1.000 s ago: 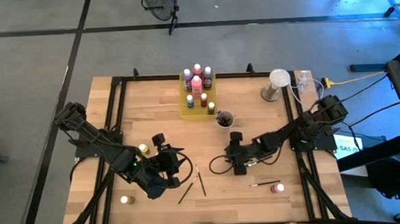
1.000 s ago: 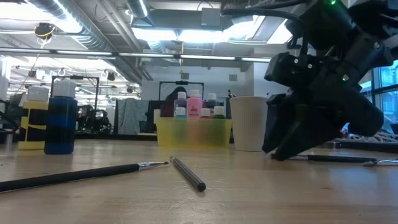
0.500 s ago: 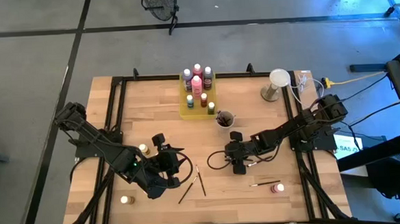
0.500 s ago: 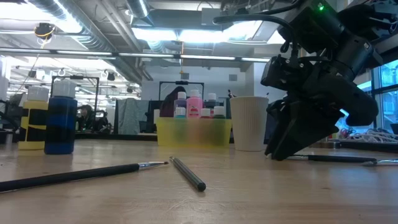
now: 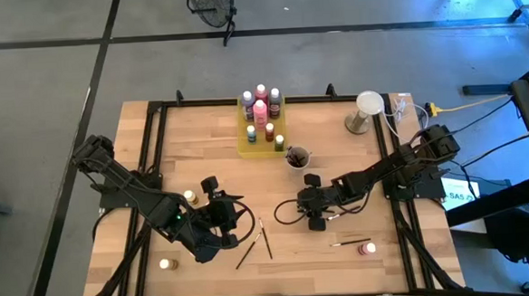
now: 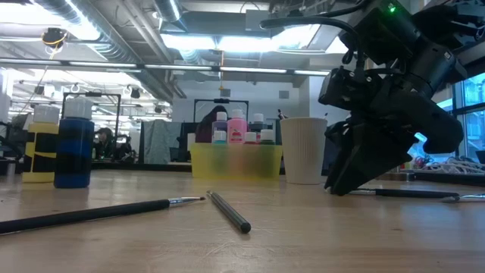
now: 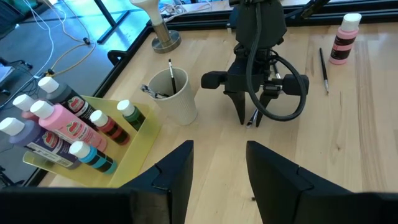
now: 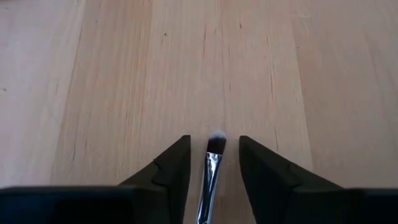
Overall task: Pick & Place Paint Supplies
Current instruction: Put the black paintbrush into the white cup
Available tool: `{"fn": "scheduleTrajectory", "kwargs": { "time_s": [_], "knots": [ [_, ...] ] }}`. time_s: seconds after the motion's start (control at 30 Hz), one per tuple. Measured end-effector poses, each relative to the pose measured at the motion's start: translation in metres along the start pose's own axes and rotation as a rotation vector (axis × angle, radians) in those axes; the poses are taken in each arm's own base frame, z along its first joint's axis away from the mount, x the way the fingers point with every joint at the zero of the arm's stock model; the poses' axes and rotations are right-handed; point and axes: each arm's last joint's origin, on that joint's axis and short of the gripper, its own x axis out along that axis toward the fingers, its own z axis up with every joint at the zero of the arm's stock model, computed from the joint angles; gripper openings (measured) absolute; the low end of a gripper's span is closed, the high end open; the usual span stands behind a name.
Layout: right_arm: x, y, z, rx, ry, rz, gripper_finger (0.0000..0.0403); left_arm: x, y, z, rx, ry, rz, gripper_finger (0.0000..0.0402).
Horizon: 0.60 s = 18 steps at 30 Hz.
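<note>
1. R gripper (image 5: 314,220) was down at the table (image 5: 201,151) near mid-board, fingers apart w/ a brush (image 8: 211,163) lying between them, pale tip pointing away from the wrist; not clamped.
2. L gripper (image 5: 229,224) sat high over the table's L half, fingers apart, holding nothing, aimed toward the R gripper.
3. 2 brushes (image 5: 256,241) lay crossed-ish on the wood between the grippers, nearer the front edge.
4. 1 more brush (image 5: 349,243) lay near a pink bottle (image 5: 369,248) at front R.
5. Yellow tray (image 5: 246,142) at the back held 7 bottles (image 5: 260,110), upright.
6. Cup (image 5: 297,155) just beside the tray held brushes.
7. 2 bottles stood on the L: 1 (image 5: 190,196) behind the L gripper, 1 (image 5: 164,264) near the front edge.
</note>
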Motion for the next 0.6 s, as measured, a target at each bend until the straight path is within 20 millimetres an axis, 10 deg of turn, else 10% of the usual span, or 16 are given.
{"fn": "scheduleTrajectory", "kwargs": {
  "time_s": [0.6],
  "knots": [
    [0.0008, -0.004, 0.0019, 0.013, -0.018, 0.009, 0.0133, 0.0, 0.0, 0.0, 0.002, 0.0, 0.0, 0.0143]
  ]
}}
